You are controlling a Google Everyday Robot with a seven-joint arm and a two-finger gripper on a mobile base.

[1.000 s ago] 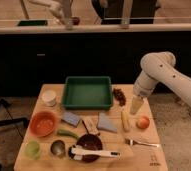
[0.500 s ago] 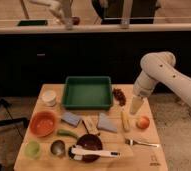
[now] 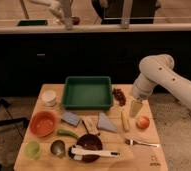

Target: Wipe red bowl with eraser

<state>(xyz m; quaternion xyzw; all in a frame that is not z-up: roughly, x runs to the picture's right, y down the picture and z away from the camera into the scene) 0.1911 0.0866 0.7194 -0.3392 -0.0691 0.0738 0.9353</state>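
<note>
Gripper [image 3: 135, 109] is hovering right of the green tray [image 3: 88, 92], fingers released, empty. You are likely targeting the eraser [image 3: 90, 125]: square the jaws across its narrow sides before descending.

A red bowl [image 3: 43, 123] of glossy plastic sits on a matt wooden table [image 3: 141, 157]; a smooth pale gripper [image 3: 135, 108] hangs above its right side.
</note>
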